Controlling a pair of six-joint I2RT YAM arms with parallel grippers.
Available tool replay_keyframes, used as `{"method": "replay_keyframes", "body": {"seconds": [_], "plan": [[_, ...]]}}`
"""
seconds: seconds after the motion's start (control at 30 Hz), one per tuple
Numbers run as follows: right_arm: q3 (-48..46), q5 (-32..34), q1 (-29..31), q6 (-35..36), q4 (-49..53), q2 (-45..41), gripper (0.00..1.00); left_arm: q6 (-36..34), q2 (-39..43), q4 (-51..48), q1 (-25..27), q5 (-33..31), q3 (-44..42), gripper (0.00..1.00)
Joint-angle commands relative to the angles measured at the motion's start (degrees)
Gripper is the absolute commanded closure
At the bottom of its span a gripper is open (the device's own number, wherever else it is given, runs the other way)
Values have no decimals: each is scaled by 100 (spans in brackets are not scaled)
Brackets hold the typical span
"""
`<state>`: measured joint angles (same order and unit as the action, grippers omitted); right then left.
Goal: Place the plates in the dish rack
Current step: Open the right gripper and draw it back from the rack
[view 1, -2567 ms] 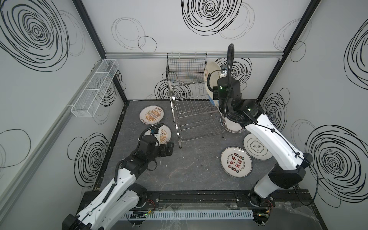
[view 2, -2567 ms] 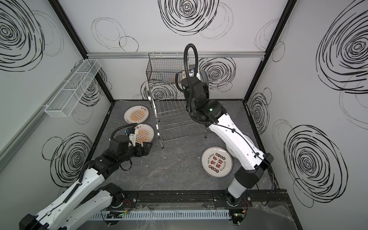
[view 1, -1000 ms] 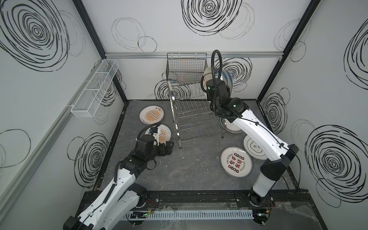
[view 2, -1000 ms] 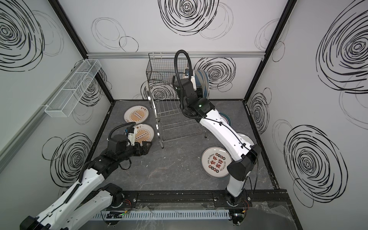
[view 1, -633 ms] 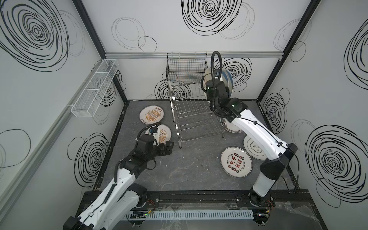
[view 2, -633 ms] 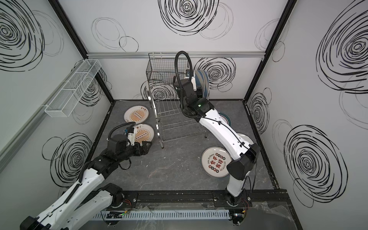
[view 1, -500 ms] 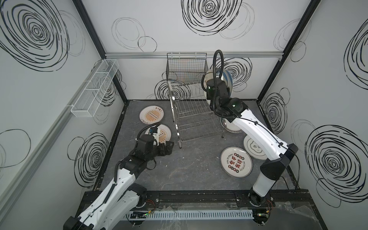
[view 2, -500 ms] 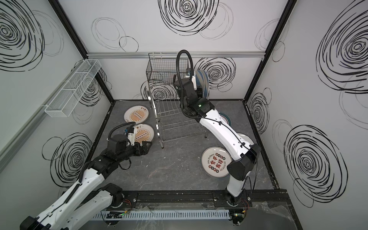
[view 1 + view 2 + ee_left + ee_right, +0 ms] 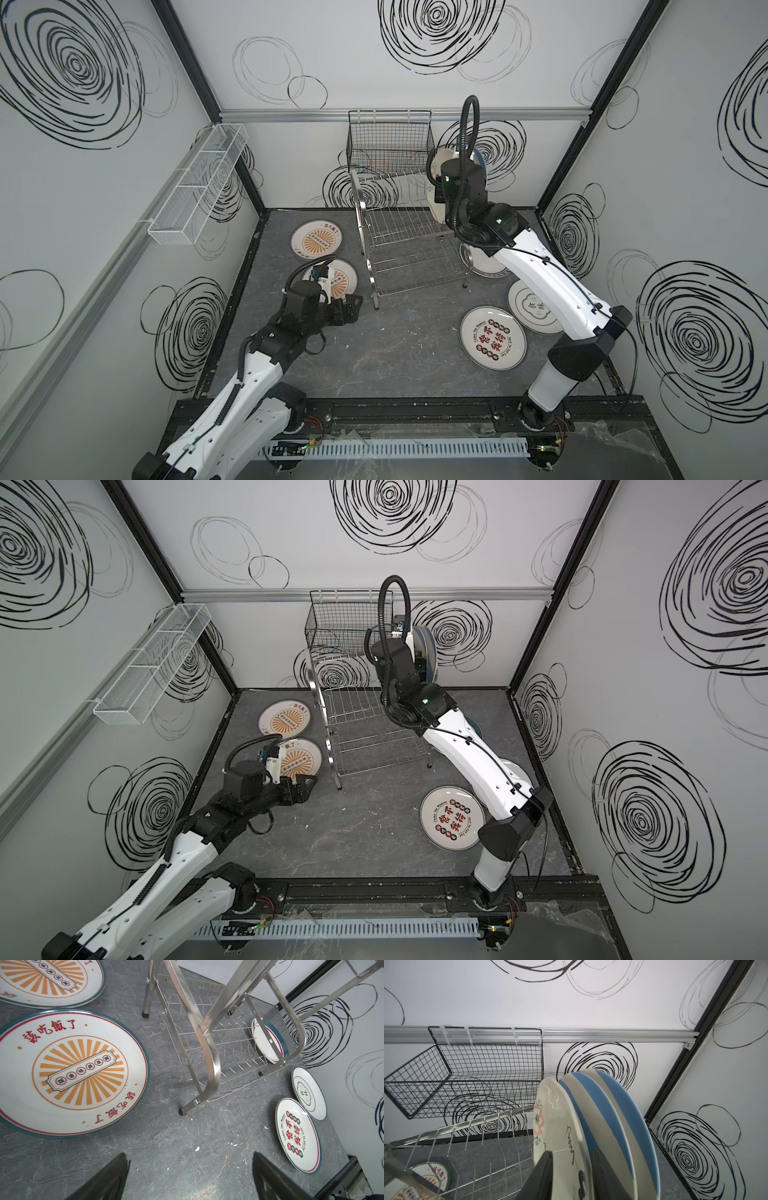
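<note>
**dishguy:** Steel wires up top are doing the real work here, right? Why's the right pincer point(image 9: 572, 1153) parked so high?

**rackfan:** Yep. It sits astride the rim of the white flower plate point(image 9: 548, 1126). That plate stands on edge in the upper tier of the rack point(image 9: 209, 1068), right next to two blue striped plates point(image 9: 604, 1109). On edge is the whole point, since the upright wires give each plate its own slot and they pack tight at that end.

**dishguy:** Gripping or letting go?

**rackfan:** Honestly can't tell. The jaws are a bit apart with the rim between them, but whether the pads press on it isn't visible. My guess is the plate's seated, because it stands parallel to its neighbours.

**dishguy:** And the left pincer point(image 9: 189, 1155)?

**rackfan:** Wide open, nothing in it, low over the tabletop point(image 9: 395, 353), just beside the nearer sunburst plate point(image 9: 79, 1072). Reads to me like it's staying on its own side so the arms don't cross.

**dishguy:** So what's left?

**rackfan:** Five, by my count. There's that sunburst plate and the farther sunburst plate point(image 9: 316, 243) left of the rack. On the right there's the red-lettered plate point(image 9: 493, 337), a whitish plate point(image 9: 534, 308) and the teal-rimmed plate point(image 9: 267, 1043) by the rack's leg. Can't tell if that last one lies flat or leans.
</note>
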<state>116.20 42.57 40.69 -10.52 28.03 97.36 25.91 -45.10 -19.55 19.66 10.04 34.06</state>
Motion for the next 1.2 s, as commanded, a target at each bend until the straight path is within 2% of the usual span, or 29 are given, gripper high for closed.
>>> {"method": "replay_keyframes", "body": {"seconds": [0.0,0.23,0.5,0.63,0.73,0.8,0.9,1.17], "plan": [[308,-56,96,-2,-30,-229,64,-113,80,217,-49,2,-58,4],[720,26,263,100,240,-204,63,-104,116,217,-42,-46,-66,4],[438,-818,442,118,308,-839,48,-78,159,197,-50,-222,-62,4],[-456,-1512,700,8,-196,-1640,34,-60,142,170,-55,-380,-51,4],[-1175,-2424,891,29,-317,-2245,23,-31,94,49,-61,-529,15,4],[-2112,-3016,1036,-3,-465,-2840,12,35,105,-119,-40,-703,73,4],[-3458,-3368,1232,-239,-605,-3722,2,136,102,-254,-7,-921,146,4],[-6022,-3987,1518,-1528,-760,-5495,0,455,-842,-545,8,-1449,763,4]]}}
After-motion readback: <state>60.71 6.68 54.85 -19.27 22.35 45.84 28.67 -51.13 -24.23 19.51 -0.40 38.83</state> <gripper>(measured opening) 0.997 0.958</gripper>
